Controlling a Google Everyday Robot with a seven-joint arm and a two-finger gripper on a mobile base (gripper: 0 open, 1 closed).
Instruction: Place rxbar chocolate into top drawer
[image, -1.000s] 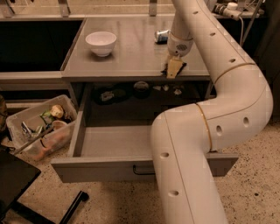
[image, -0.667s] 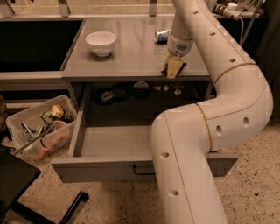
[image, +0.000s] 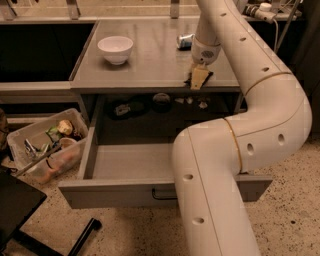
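Observation:
The rxbar chocolate (image: 207, 75) lies on the grey desk top (image: 150, 65) near its front edge; only dark slivers of it show around my gripper. My gripper (image: 199, 79) points down right on top of the bar, at the desk's front right. The top drawer (image: 115, 192) stands pulled out below the desk, its grey inside bare in front, its dark handle (image: 161, 195) partly hidden by my arm. My white arm (image: 240, 140) crosses the right half of the drawer.
A white bowl (image: 115, 48) sits at the desk's back left, a blue-and-silver soda can (image: 185, 41) lies behind the gripper. Small items (image: 122, 109) lie in the shadowed back of the drawer. A clear bin of clutter (image: 45, 145) and a black chair (image: 15, 205) stand at the left.

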